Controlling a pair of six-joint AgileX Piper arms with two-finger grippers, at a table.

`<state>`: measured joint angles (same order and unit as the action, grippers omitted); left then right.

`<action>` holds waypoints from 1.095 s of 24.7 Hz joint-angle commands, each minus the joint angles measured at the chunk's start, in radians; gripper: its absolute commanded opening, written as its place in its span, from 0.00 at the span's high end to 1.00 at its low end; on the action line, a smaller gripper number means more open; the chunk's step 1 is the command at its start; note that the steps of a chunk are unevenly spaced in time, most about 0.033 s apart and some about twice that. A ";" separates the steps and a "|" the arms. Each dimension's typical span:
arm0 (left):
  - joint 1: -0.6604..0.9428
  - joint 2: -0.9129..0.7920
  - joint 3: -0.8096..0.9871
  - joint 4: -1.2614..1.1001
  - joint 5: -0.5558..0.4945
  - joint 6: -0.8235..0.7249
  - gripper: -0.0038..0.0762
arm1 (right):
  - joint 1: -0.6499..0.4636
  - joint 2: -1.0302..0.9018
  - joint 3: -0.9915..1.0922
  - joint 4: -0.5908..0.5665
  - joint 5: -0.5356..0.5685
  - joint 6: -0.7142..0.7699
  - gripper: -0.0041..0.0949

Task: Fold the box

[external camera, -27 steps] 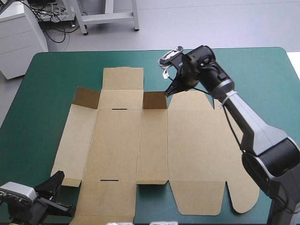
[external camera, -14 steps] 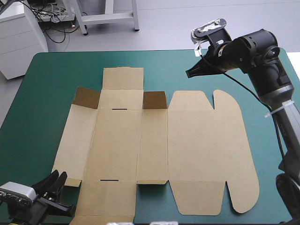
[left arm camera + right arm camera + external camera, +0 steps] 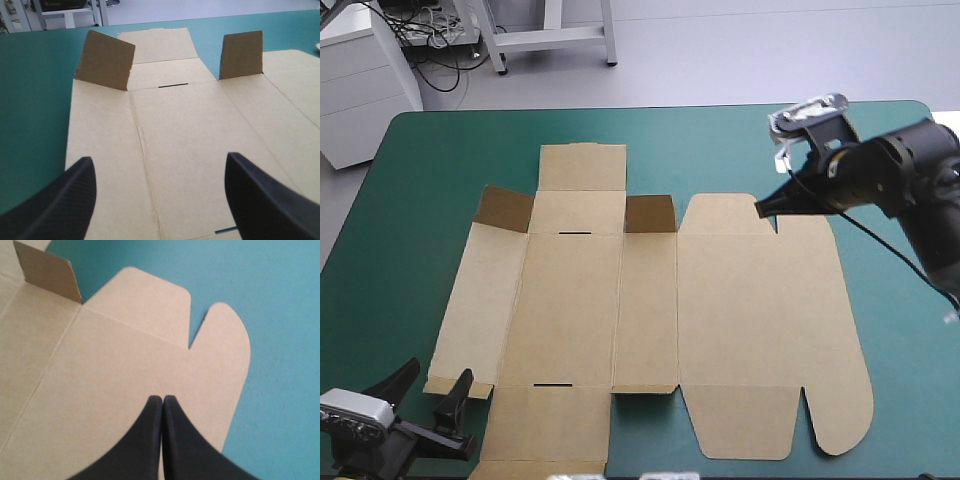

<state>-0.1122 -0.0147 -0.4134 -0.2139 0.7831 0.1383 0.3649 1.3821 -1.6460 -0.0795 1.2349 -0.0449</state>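
Teal-green worktop (image 3: 440, 160) carrying the brown box (image 3: 740, 320), a cut sheet lying flat and unfolded across the middle, its long side running left to right. Right end effector (image 3: 760, 208): black fingers pressed together into 1 point, gripping nothing, poised over the sheet's far edge beside the notch of the rounded right-hand panel. Left end effector (image 3: 432, 385): fingers spread wide, empty, at the sheet's near left corner. 2 small flaps (image 3: 105, 60) stand upright near the far edge; all other panels lie flat.

Right gripper (image 3: 760, 209) swung right along the box's (image 3: 740, 320) far edge; left gripper (image 3: 440, 370) opened
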 commanded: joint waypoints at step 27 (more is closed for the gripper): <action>-0.001 0.970 -0.485 0.817 0.380 -0.321 0.36 | -0.126 -0.659 0.691 -0.018 -0.141 0.104 0.98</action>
<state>-0.1122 0.9194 -0.8682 0.4846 1.1872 -0.1285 0.2443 0.7344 -0.9469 -0.0870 1.1350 0.0548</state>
